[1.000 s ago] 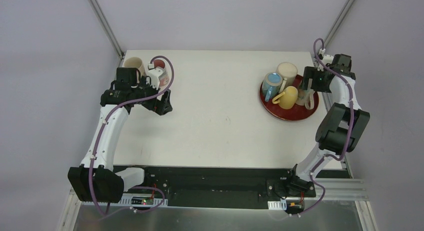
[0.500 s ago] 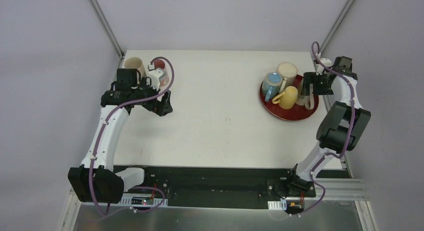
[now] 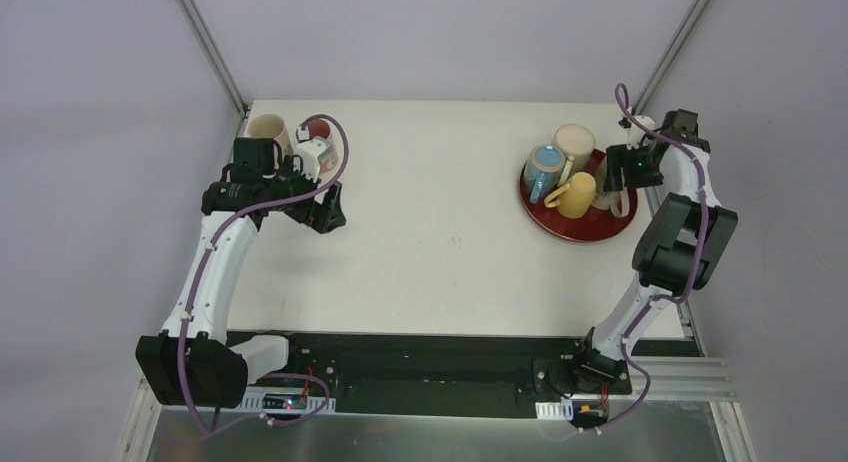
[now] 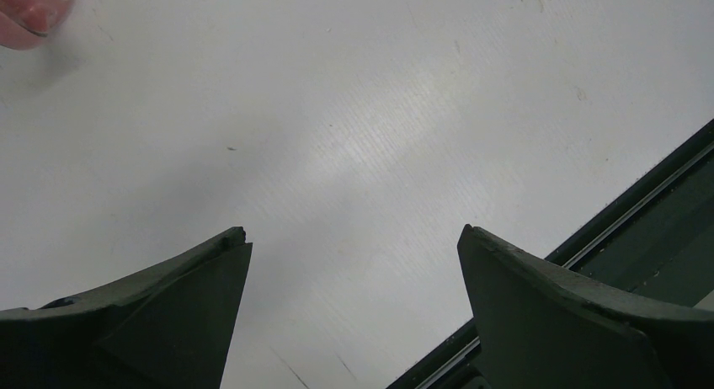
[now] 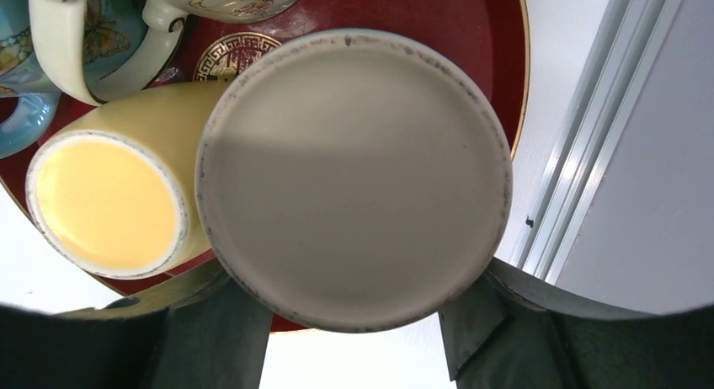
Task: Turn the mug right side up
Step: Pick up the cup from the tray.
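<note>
The mug is grey and stands upside down on the red tray, its flat base facing my right wrist camera. My right gripper is down around it, one finger at each side, closing on it. In the top view that gripper hangs over the tray's right side, and the mug is mostly hidden beneath it. My left gripper hovers open over bare table at the far left, and the left wrist view shows nothing between its fingers.
On the tray a yellow mug lies on its side against the grey one, with a blue mug and a cream mug behind. Two more mugs stand at the back left corner. A metal rail runs along the right table edge.
My right gripper has closed in on the grey mug, and the wrist has shifted slightly back. The left arm has not moved.
</note>
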`<state>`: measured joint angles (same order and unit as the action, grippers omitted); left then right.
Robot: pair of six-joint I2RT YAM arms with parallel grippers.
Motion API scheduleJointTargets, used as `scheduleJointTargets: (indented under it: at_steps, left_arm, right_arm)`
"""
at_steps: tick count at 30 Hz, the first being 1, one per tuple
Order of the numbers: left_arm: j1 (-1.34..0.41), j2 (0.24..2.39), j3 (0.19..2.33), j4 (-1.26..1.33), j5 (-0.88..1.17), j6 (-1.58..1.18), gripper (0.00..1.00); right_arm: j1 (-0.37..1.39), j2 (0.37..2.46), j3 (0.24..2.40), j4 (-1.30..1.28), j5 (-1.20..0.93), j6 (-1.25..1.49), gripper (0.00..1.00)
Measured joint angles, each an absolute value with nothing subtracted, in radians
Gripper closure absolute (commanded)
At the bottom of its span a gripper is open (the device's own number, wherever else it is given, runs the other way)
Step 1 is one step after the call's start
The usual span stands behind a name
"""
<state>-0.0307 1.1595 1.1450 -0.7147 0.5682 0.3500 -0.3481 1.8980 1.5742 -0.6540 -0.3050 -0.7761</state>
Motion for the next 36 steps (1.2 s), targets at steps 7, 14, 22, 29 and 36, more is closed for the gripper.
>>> scheduleJointTargets:
  at_steps: [7,14,22,29,36]
  left_arm:
    - [-0.031,1.159,1.145,-0.715,0.568,0.350,0.01]
    - [-0.031,1.159,1.142,-0.715,0.568,0.350,0.01]
    - [-0.031,1.159,1.135,-0.715,0.569,0.350,0.01]
    - [-0.030,1.159,1.132,-0.715,0.569,0.349,0.01]
    - [-0.024,1.159,1.132,-0.715,0.573,0.348,0.01]
  right_arm:
    - [-0.345,1.917,1.594,-0.665,-0.292,-0.803,0.41]
    - [-0.345,1.927,1.584,-0.669,-0.285,-0.831,0.42]
    - [-0.346,1.927,1.561,-0.678,-0.298,-0.865,0.57]
    - [-0.347,1.927,1.554,-0.676,-0.300,-0.865,0.60]
    - [-0.346,1.927,1.554,-0.662,-0.295,-0.850,0.87]
